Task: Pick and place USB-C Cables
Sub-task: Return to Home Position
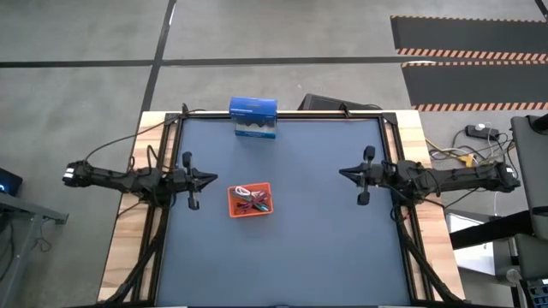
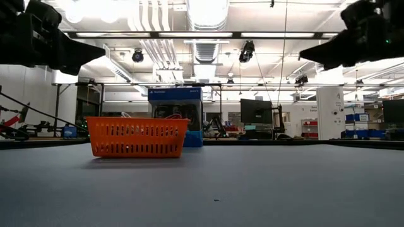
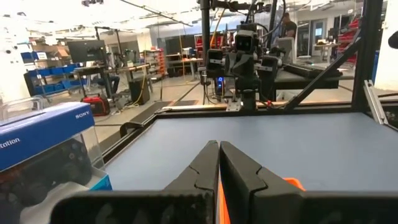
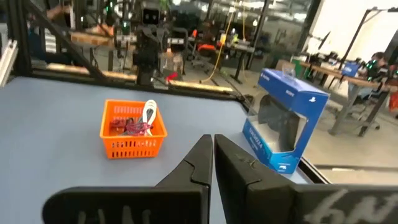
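Left gripper (image 1: 211, 178) and right gripper (image 1: 342, 173), both closed and empty, hang by the table's (image 1: 317, 244) left and right edges. The USB-C Cables (image 1: 251, 199) lie in the orange basket (image 1: 231, 208) left of centre. A blue box (image 1: 253, 117) stands at the far edge.

grey concrete floor (image 1: 77, 34) | white ceiling ducts (image 2: 203, 44) | hazard-striped black mats (image 1: 467, 38)

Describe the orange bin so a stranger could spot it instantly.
Find the blue-grey table. Left of its centre, apart from the blue box at one edge, sits a small slatted bin. It alone is orange and holds cables.
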Tool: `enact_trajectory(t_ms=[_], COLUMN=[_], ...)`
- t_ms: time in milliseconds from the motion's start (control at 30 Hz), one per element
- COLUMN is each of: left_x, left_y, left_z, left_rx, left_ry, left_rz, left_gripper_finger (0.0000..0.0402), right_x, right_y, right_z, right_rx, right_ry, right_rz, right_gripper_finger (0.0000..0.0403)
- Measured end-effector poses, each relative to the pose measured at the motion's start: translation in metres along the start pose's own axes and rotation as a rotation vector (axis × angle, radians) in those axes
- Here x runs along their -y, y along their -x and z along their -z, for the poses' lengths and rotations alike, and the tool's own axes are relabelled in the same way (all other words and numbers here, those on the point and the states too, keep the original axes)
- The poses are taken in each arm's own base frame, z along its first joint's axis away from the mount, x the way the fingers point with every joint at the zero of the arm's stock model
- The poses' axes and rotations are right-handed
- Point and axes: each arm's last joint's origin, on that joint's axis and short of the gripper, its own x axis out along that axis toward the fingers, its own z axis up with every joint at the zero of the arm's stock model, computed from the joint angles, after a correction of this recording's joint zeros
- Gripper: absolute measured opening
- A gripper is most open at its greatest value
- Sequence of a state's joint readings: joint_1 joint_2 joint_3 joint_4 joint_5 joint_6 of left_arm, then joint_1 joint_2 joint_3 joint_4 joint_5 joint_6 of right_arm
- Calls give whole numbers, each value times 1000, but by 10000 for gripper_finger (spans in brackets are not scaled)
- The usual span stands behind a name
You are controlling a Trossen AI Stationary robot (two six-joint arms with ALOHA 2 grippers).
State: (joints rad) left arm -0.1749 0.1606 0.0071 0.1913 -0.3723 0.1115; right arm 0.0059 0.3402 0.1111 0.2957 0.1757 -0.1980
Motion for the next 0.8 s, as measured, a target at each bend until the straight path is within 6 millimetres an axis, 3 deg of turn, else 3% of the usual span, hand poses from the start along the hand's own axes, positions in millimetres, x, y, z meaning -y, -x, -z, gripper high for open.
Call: enact_trajectory(t_ms=[233, 433, 800], left_x=[1, 1, 3], left_y=[-1, -2, -5], left_z=[1, 3, 7], left_rx=[-15, -35, -76], left_ry=[-6, -14, -31], left_rz=[1, 3, 7], left_gripper_finger=[0, 0, 0], right_x=[1, 4, 0], right_y=[19, 29, 29], right_z=[13, 7, 7], right_rx=[123, 212, 233], right_ry=[-22, -23, 62], right_rz=[33, 43, -70], right_gripper_finger=[9, 9, 9])
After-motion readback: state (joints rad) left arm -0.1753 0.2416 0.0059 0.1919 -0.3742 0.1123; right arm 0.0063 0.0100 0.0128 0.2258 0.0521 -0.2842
